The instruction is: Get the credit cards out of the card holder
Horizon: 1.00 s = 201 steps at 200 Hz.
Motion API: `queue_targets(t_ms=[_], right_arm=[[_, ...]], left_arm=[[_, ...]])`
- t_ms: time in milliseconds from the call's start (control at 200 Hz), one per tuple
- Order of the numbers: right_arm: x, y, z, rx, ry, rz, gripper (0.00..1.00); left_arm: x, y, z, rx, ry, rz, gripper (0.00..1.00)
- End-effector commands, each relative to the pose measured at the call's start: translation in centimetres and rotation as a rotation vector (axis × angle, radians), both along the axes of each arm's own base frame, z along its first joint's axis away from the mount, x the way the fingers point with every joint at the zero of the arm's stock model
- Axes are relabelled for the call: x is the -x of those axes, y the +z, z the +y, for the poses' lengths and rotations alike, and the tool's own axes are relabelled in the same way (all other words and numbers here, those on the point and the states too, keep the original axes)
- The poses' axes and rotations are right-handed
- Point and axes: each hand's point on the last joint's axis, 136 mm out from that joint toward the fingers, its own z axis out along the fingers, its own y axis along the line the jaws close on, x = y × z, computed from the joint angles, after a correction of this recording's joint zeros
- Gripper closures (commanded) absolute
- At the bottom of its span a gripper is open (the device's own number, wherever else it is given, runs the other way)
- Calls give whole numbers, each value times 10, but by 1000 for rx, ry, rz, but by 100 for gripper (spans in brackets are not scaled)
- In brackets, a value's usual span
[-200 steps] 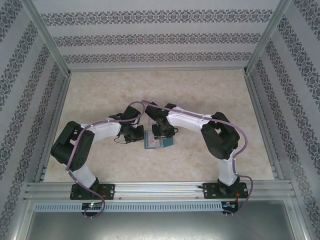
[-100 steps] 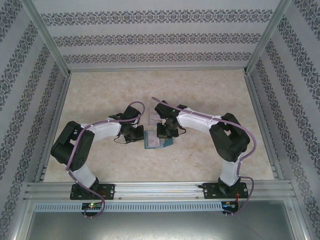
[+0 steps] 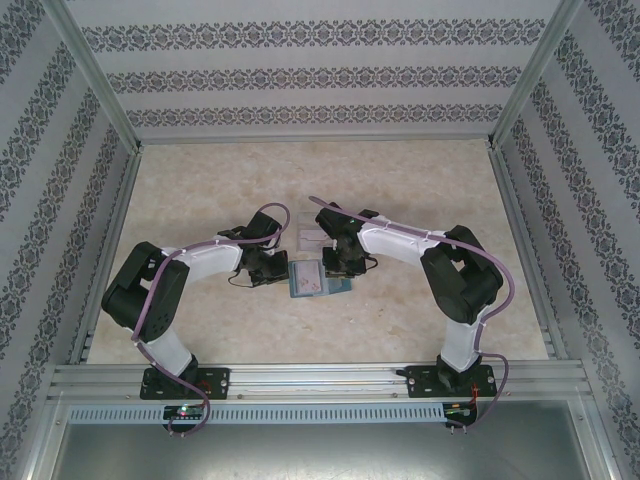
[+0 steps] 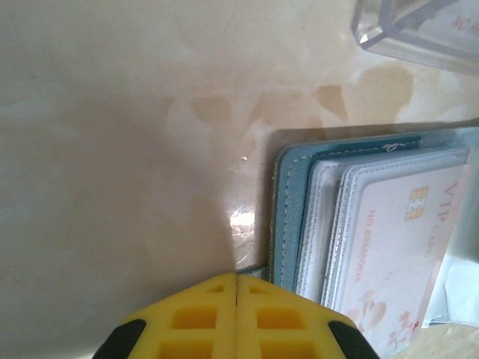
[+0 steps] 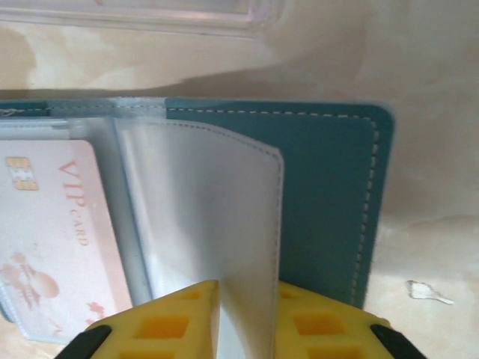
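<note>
Looking at your table (image 3: pixel 200 190): beige marbled top, with the arms meeting near its middle. The card holder (image 3: pixel 318 283) lies open and flat there between the two arms, teal cover down, clear pockets up. A clear tray (image 3: pixel 309 239) sits just beyond its far edge, close but apart in the wrist views; something pale with pink print shows through the tray wall, too blurred to identify.

Your left pincer (image 4: pixel 237 299) has its yellow fingers pressed together, tip low over the table just beside the holder's left edge. I can't tell if it touches the cover.

Your right pincer (image 5: pixel 247 307) is at the holder's right half, its fingers parted around one clear pocket leaf (image 5: pixel 217 217), which stands lifted off the teal cover.

One pale pink credit card (image 4: pixel 397 247), marked VIP with a gold chip, is in a pocket on the left half.
</note>
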Motion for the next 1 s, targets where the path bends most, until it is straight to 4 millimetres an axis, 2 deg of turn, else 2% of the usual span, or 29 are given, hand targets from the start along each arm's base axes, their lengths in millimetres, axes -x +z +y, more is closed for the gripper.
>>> queue_targets(t_ms=[0, 290, 385, 650, 999], right_arm=[[4, -3, -21, 84, 2, -3, 76], [6, -9, -32, 149, 13, 4, 67], [6, -9, -34, 155, 16, 3, 61], [11, -5, -35, 148, 26, 11, 60], [12, 15, -25, 74, 33, -7, 60]], left_arm=[[9, -9, 1, -19, -13, 48, 95], [7, -3, 0, -19, -27, 42, 95], [4, 2, -1, -18, -29, 28, 95], [-4, 22, -6, 7, -27, -15, 95], [-11, 44, -21, 67, -41, -54, 95]])
